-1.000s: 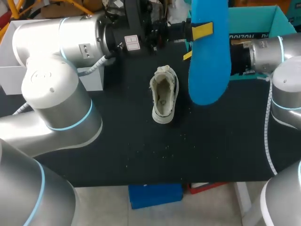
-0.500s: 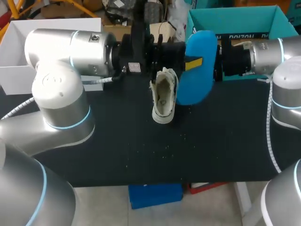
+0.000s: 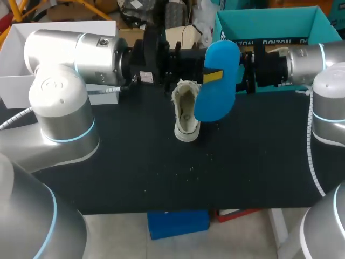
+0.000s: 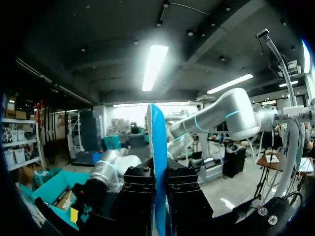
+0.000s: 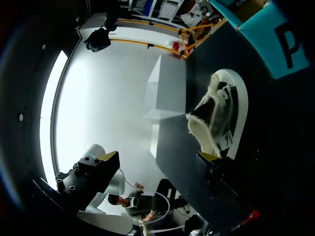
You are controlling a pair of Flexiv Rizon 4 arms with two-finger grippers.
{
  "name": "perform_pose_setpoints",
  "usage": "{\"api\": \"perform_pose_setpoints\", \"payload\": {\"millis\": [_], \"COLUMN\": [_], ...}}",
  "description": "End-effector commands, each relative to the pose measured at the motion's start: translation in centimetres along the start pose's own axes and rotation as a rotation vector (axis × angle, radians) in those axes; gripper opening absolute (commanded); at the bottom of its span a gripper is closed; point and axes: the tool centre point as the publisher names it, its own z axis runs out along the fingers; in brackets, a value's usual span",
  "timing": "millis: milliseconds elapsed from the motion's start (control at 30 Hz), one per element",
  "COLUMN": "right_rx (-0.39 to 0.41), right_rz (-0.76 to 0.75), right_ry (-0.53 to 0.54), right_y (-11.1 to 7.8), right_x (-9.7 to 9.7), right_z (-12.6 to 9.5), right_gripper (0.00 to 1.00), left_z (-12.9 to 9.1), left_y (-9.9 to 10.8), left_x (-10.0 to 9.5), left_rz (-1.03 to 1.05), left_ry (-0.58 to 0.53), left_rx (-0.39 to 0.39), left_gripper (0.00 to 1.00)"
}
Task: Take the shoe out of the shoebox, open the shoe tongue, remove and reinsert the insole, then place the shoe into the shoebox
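1. the left hand (image 3: 213, 76) pinches the blue insole (image 3: 218, 89) near its middle, one yellow-tipped finger lying across the face that shows in the head view; the left wrist view shows the insole edge-on, clamped between the two black fingers.
2. the insole hangs above the black worktop (image 3: 135, 162) at about 2 o'clock from the shoe (image 3: 187, 110), its long axis running roughly 12 to 6. its lower end overlaps the shoe's 3 o'clock side in the head view, and whether the two touch cannot be told.
3. the pale shoe stands on its sole near the middle of the worktop, mouth open upward, apart from both hands.
4. the right hand (image 5: 158, 156) is spread wide with nothing between its fingers, just beyond the insole at 3 o'clock from it, with the shoe lying ahead of it.
5. the teal shoebox (image 3: 302, 24) sits open at the worktop's far edge, at 1 o'clock from the shoe, behind the right arm.
6. a white box (image 3: 32, 32) sits at 10 o'clock from the shoe, behind the left arm.
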Motion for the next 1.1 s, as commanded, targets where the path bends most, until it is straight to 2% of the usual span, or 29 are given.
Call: {"api": "perform_pose_setpoints", "payload": {"millis": [33, 200, 233, 267, 367, 433, 467, 533, 567, 600, 800, 833, 900, 1100], "right_rx": [-0.002, -0.002, -0.002, -0.002, -0.002, -0.002, -0.002, -0.002, -0.002, -0.002, -0.002, -0.002, -0.002, -0.002], "right_rz": [0.0, 0.0, 0.0, 0.0, 0.0, 0.0, 0.0, 0.0, 0.0, 0.0, 0.0, 0.0, 0.0, 0.0], "right_ry": [0.0, 0.0, 0.0, 0.0, 0.0, 0.0, 0.0, 0.0, 0.0, 0.0, 0.0, 0.0, 0.0, 0.0], "right_y": [0.0, 0.0, 0.0, 0.0, 0.0, 0.0, 0.0, 0.0, 0.0, 0.0, 0.0, 0.0, 0.0, 0.0], "right_x": [0.0, 0.0, 0.0, 0.0, 0.0, 0.0, 0.0, 0.0, 0.0, 0.0, 0.0, 0.0, 0.0, 0.0], "right_z": [0.2, 0.2, 0.2, 0.2, 0.2, 0.2, 0.2, 0.2, 0.2, 0.2, 0.2, 0.2, 0.2, 0.2], "right_gripper": [1.0, 1.0, 1.0, 1.0, 1.0, 1.0, 1.0, 1.0, 1.0, 1.0, 1.0, 1.0, 1.0, 1.0], "left_z": [0.1, 0.1, 0.5, 0.8, 0.8, 0.2, 0.0, -0.8, -1.2, -1.6, -3.9, -4.2, -4.7, -4.7], "left_y": [0.1, 0.1, 0.2, 0.7, 2.9, 4.4, 5.4, 7.3, 8.3, 9.3, 14.9, 15.8, 17.5, 17.5], "left_x": [0.1, 0.1, 1.0, 1.8, 3.0, 3.3, 3.3, 3.0, 2.6, 2.5, 1.1, 0.9, 0.5, 0.5], "left_rz": [0.002, 0.002, 0.09, 0.162, 0.321, 0.418, 0.438, 0.499, 0.528, 0.562, 0.748, 0.762, 0.74, 0.74], "left_ry": [-0.003, -0.003, 0.023, 0.036, 0.074, 0.117, 0.1, 0.109, 0.075, 0.09, 0.003, -0.022, -0.022, -0.022], "left_rx": [0.002, 0.002, 0.002, -0.02, -0.008, 0.034, 0.009, 0.041, 0.014, 0.046, -0.046, -0.089, -0.117, -0.117], "left_gripper": [0.0, 0.0, 0.0, 0.0, 0.0, 0.0, 0.0, 0.0, 0.0, 0.0, 0.0, 0.0, 0.0, 0.0]}}
